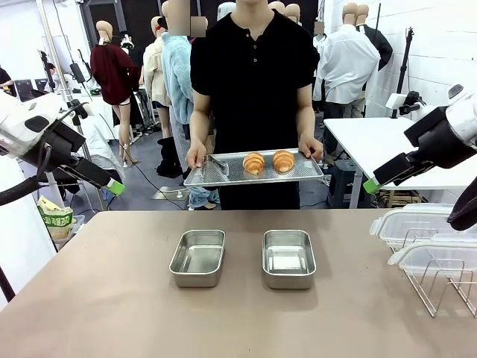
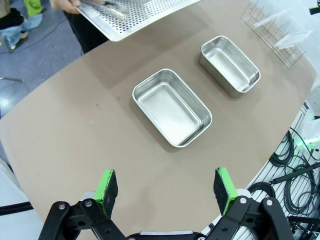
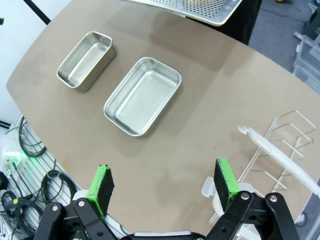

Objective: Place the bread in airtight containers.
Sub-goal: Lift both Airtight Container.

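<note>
A brown tabletop [image 1: 112, 298] is spreading across the lower half of the front view, from four o'clock round to eight. Beyond it, a grey-blue floor [image 1: 141, 168] is showing at ten o'clock. A white table [image 1: 380, 142] is standing at two o'clock before a white wall [image 1: 440, 37]. A dark backdrop [image 1: 134, 11] is hanging near twelve. Bright, even light is falling throughout.

One golden-brown, ridged croissant-like roll [image 1: 253, 162] lies right next to its twin roll [image 1: 283, 160], both glossy, flat on a perforated steel tray [image 1: 235, 176] held up past the far edge of the bench [image 1: 112, 313]. Two small stainless-steel tins with rounded corners sit mid-bench, side by side but apart. The left tin [image 1: 197, 257] and the right tin [image 1: 288, 258] are both lidless and empty.
</note>
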`<action>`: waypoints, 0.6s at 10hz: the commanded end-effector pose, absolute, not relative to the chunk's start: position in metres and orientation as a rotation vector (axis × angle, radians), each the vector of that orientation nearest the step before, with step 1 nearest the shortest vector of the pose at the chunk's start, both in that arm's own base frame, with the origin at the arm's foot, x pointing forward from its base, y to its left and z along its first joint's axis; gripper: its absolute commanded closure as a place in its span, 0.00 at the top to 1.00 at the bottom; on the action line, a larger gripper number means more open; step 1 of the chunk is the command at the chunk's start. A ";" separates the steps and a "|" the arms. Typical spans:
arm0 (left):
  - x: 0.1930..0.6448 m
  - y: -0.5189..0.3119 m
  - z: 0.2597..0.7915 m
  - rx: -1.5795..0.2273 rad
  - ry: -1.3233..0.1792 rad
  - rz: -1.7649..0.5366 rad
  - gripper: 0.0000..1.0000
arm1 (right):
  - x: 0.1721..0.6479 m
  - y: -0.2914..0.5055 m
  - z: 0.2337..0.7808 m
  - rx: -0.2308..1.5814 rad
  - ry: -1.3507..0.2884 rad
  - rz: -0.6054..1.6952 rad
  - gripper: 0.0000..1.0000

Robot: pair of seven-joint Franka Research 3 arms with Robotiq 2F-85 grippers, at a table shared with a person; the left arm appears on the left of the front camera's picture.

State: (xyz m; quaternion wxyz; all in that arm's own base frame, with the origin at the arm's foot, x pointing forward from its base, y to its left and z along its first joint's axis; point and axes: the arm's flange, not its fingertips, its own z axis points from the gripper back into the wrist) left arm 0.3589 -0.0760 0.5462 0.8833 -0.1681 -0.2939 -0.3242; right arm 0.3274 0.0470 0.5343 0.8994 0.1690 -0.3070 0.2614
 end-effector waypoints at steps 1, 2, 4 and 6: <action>0.359 -0.075 0.547 -0.354 -0.611 -0.683 1.00 | 0.327 0.047 0.534 0.350 -0.635 0.541 1.00; 0.359 -0.076 0.546 -0.350 -0.612 -0.675 1.00 | 0.329 0.068 0.538 0.345 -0.623 0.550 1.00; 0.368 -0.112 0.527 -0.404 -0.481 -0.598 1.00 | 0.348 0.109 0.534 0.343 -0.603 0.528 1.00; 0.375 -0.138 0.510 -0.267 -0.471 -0.504 1.00 | 0.367 0.137 0.524 0.268 -0.524 0.407 1.00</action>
